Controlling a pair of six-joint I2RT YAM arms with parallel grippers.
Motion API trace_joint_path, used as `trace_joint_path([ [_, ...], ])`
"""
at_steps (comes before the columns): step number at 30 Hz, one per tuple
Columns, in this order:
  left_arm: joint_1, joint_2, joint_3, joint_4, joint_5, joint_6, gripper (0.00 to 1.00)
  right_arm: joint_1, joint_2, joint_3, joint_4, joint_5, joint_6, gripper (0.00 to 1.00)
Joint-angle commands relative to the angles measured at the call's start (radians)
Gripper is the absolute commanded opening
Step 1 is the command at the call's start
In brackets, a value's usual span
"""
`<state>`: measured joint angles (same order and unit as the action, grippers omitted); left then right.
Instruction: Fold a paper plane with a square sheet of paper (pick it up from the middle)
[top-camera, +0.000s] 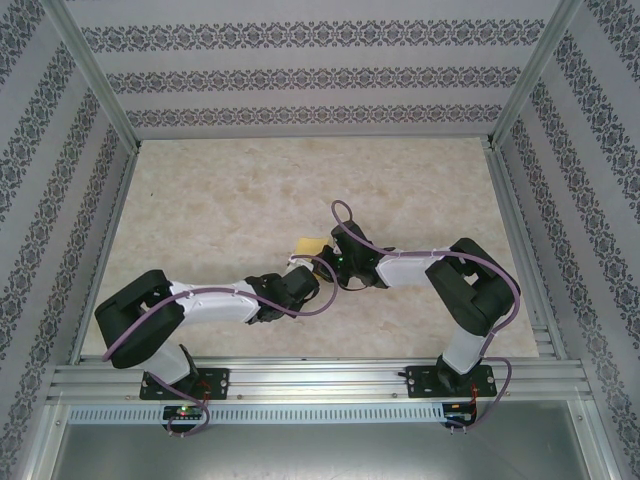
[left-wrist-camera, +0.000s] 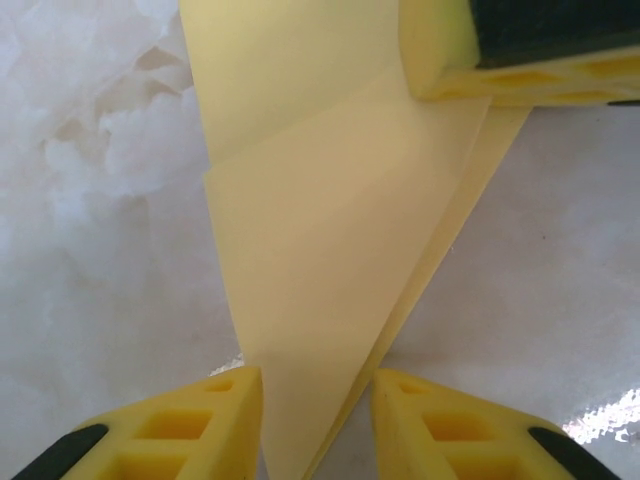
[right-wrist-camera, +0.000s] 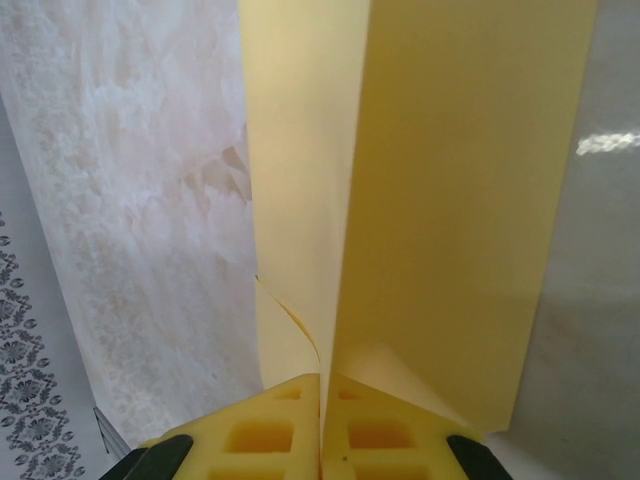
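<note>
Right tool (right-wrist-camera: 322, 388) clamps fully closed on the paper plane (right-wrist-camera: 450, 200); left tool (left-wrist-camera: 318, 385) stands partly open, the plane's narrow end between its 2 fingers (left-wrist-camera: 215, 405), apparently ungripped; plane located at centre of desk (top-camera: 200, 200).

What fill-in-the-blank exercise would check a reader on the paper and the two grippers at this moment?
1. The folded sheet of paper is ___ in colour.
2. The right gripper pinches the sheet with its jaws ___.
3. The left gripper has its jaws ___, with the sheet's narrow end lying between them.

Missing words: yellow; shut; open.
</note>
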<state>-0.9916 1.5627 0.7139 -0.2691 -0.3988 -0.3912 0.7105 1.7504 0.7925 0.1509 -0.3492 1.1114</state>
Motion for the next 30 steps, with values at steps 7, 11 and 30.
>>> trace_joint_path([
  [7, -0.022, 0.014, 0.02, 0.09, -0.006, 0.079, 0.27, -0.011, -0.003, 0.03, 0.046, -0.018, 0.023, 0.08],
  [11, -0.023, 0.017, 0.02, 0.094, -0.004, 0.084, 0.23, -0.013, 0.003, 0.034, 0.045, -0.023, 0.021, 0.09],
  [30, -0.011, -0.009, 0.017, 0.102, 0.046, 0.111, 0.0, -0.017, -0.022, 0.026, 0.03, -0.013, 0.004, 0.15],
])
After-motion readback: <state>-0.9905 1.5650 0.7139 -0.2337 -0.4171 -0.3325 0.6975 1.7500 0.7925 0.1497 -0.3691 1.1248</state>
